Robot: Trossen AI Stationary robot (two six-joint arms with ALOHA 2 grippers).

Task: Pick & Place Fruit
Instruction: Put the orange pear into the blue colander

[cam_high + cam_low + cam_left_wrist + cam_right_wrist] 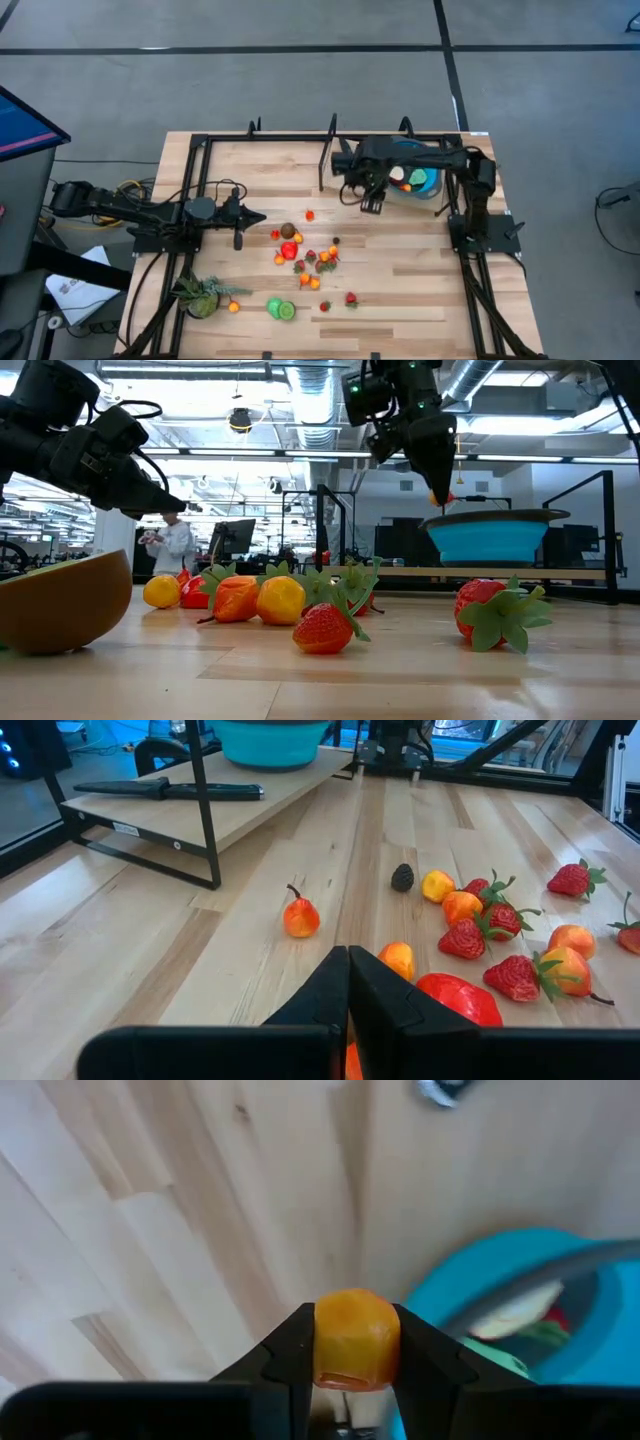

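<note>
Right gripper (355,1370) clamping an orange fruit (355,1338) beside blue bowl (428,184) rim; left gripper (348,982) closed, empty, above wooden table (420,290).

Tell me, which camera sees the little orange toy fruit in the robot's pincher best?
The right wrist view: the small orange toy fruit fills the middle, pinched by the right gripper. The low view shows a speck of it above the blue bowl. The high and left wrist views hide it.
</note>
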